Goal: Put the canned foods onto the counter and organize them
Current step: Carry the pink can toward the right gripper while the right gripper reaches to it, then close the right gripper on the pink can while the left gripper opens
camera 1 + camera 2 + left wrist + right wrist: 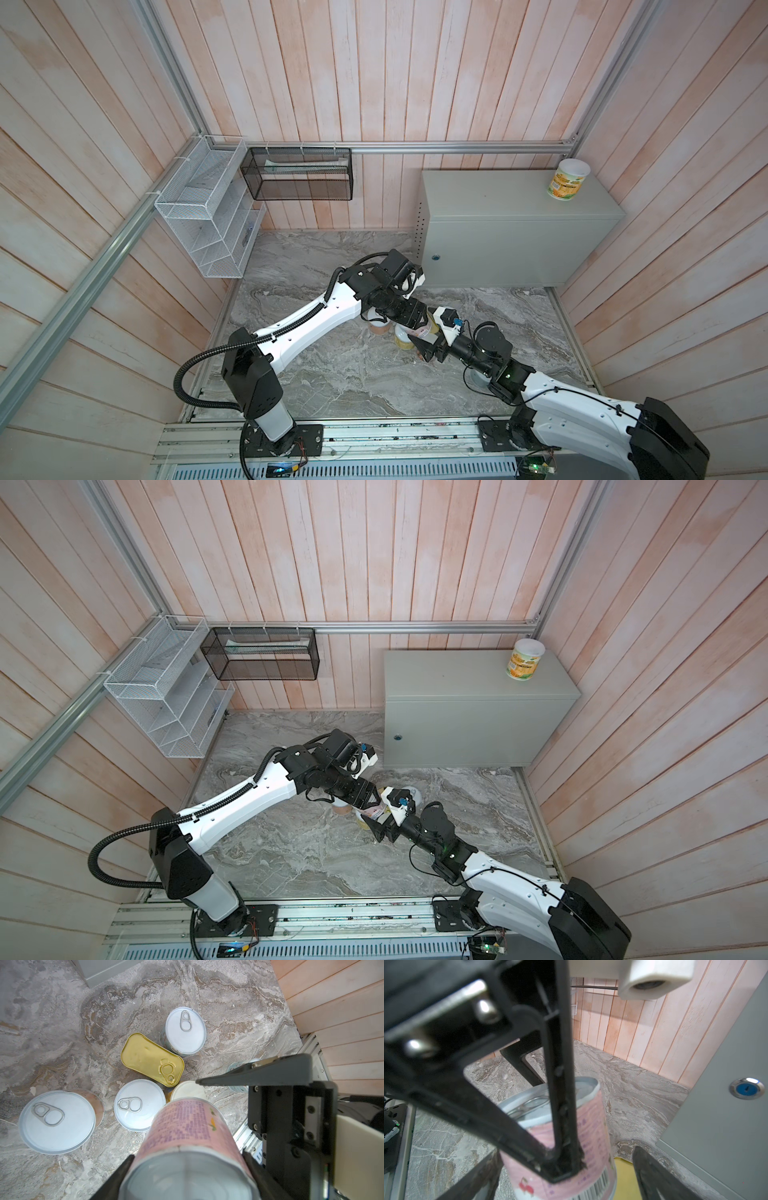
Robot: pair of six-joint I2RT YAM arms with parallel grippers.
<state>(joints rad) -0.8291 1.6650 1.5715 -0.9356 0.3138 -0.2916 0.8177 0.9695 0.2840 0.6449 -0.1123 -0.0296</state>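
Left gripper [187, 1172] clamps a pink, cherry-printed, silver-topped tin [187, 1124].

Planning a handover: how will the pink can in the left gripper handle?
Probably stiff: the pink can shows no denting between the fingers of the left gripper. Its smooth label may slip. Lying on its round side, it would likely roll.

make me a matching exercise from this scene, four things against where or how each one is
1. pink can
2. yellow-green can
3. gold-topped tin
4. right gripper

a. jaws open
b. on the marbled slab
c. on top of the counter
d. clamped in the left gripper

Pairs: 1-d, 2-c, 3-b, 4-a
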